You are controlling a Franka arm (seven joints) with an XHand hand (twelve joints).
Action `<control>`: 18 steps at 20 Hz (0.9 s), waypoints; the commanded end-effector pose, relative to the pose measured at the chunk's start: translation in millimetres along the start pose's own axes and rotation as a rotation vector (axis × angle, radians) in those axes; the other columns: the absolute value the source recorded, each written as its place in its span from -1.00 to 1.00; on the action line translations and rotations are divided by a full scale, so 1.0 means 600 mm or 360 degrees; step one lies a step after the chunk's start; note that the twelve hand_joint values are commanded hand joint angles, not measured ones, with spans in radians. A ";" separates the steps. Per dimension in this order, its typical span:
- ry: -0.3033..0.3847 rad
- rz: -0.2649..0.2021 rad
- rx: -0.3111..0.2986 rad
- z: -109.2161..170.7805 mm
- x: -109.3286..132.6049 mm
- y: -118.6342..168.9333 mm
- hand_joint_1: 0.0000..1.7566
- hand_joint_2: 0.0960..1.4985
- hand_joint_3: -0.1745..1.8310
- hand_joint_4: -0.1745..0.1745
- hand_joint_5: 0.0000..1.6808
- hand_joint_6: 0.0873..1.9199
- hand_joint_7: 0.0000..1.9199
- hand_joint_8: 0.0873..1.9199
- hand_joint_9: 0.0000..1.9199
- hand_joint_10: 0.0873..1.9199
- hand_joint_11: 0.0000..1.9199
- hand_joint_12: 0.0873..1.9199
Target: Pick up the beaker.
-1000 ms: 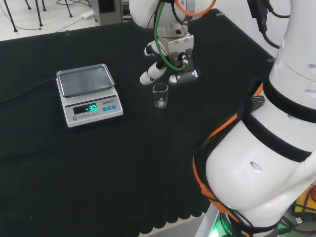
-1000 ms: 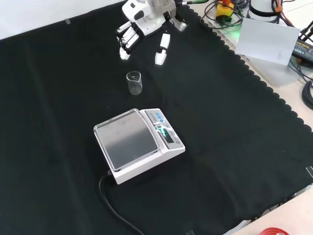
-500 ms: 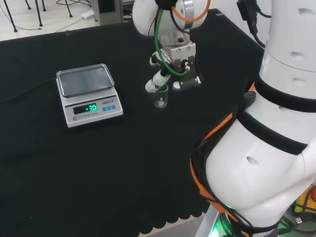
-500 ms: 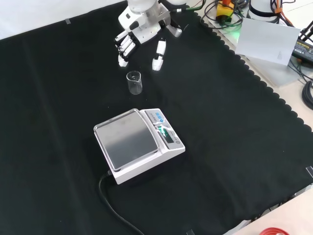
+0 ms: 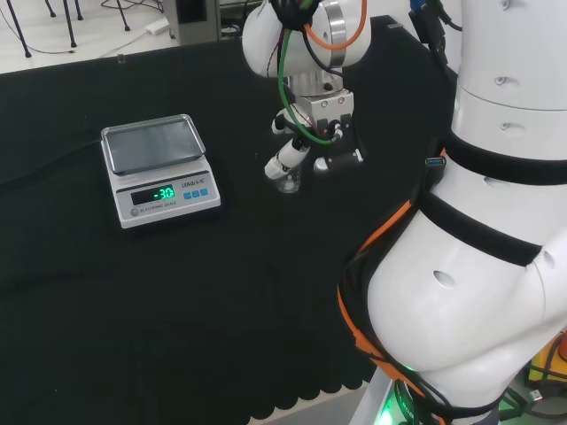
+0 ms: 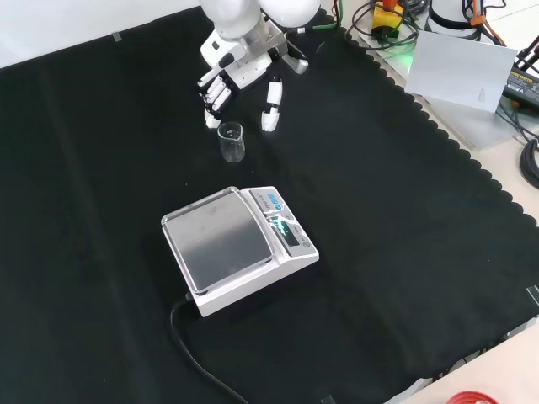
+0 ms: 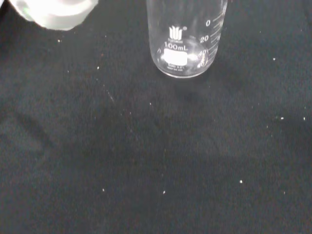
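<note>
The black cloth (image 6: pixel 404 252) covers most of the bench; the arm's white links (image 5: pixel 496 177) rise at the right of the head view; a grey scale (image 6: pixel 238 247) with a bare metal pan and a lit green display sits near the middle of the cloth in the front view, at the left in the head view (image 5: pixel 159 170), with a black cable (image 6: pixel 198 358) trailing from it toward the view's lower edge; the hand (image 6: pixel 240 71) comes down from the top of the front view, fingers (image 6: pixel 212 93) on one side and thumb (image 6: pixel 271 105) on the other, spread wide and fairly straight, holding nothing; in the head view the hand (image 5: pixel 321 124) hangs just above the cloth; the beaker (image 6: pixel 232 141), small, clear and seemingly without contents, stands upright on the cloth between the hand and the scale, just below the fingertips in the front view and apart from them; in the head view the beaker (image 5: pixel 287 180) is partly covered by a fingertip; the wrist view shows the beaker (image 7: pixel 185 44) close up, its base flat on the cloth.
</note>
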State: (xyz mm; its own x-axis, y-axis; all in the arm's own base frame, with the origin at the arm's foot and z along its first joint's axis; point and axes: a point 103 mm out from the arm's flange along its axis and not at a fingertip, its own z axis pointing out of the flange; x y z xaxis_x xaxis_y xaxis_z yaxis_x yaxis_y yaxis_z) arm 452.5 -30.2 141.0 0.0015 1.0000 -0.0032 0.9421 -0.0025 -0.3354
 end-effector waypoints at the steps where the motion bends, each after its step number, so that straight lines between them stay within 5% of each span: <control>1: -0.0008 -0.0008 0.0124 0.011 -0.006 0.002 -0.20 -0.14 -0.40 -0.33 -0.66 -0.78 -0.85 -0.35 -0.74 -0.20 -1.00 0.40; 5: -0.0023 0.0002 0.0139 0.018 -0.009 0.004 -0.25 -0.16 -0.50 -0.29 -0.74 -0.89 -0.97 -0.37 -0.86 -0.18 -1.00 0.33; 18: -0.0105 -0.0021 0.0204 0.034 0.019 0.040 -0.17 -0.15 -0.52 -0.26 -0.71 -0.93 -0.94 -0.37 -0.84 -0.18 -1.00 0.33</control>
State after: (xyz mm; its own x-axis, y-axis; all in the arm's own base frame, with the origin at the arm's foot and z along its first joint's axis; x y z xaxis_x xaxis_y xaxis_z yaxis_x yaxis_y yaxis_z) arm 465.6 -21.2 118.2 -0.0298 0.9987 -0.0417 0.8975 0.0083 -0.4410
